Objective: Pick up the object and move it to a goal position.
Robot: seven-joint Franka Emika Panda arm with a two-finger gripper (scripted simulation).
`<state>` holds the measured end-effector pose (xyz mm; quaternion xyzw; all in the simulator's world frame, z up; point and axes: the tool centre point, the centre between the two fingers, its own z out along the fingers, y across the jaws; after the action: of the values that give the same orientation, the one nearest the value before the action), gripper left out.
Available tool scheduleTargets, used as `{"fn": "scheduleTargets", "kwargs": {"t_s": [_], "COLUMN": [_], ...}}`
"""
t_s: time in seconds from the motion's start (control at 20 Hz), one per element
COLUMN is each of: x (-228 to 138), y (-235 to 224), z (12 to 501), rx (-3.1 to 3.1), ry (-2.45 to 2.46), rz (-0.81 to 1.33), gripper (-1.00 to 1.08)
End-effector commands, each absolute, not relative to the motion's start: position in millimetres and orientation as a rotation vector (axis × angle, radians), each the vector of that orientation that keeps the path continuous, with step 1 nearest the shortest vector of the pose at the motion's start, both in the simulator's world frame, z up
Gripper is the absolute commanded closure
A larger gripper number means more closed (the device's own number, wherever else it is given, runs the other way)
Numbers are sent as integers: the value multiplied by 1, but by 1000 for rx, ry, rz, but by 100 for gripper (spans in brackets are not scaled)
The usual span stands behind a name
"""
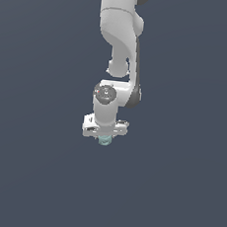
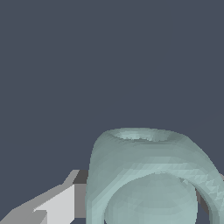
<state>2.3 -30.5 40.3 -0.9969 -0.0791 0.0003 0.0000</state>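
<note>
My pincer (image 1: pixel 104 136) points straight down, fingers clamped on the pale teal object (image 1: pixel 104 141), which pokes out just below the white pincer body and is much narrower than it. In the wrist view the object (image 2: pixel 148 175) fills the near field, w/ a ring-like round face and a rounded lump inside it; one grey finger (image 2: pixel 57 201) presses against its side. Dark desk (image 1: pixel 24 175) spreads plain on all sides, no edges in view, open room in every direction.
</note>
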Motion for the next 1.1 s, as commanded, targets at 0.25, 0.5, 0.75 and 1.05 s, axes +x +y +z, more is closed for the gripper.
{"fn": "scheduleTargets", "kwargs": {"t_s": [0.25, 0.5, 0.75, 1.05], "x": [3, 3, 1, -6], "y": [-30, -30, -33, -42], "z": [39, 40, 49, 76], "rx": [-3132, -3132, -3132, -3132], "ry": [-249, -249, -249, -249], "rz": [0, -1, -1, -1], "gripper": [108, 108, 108, 108]}}
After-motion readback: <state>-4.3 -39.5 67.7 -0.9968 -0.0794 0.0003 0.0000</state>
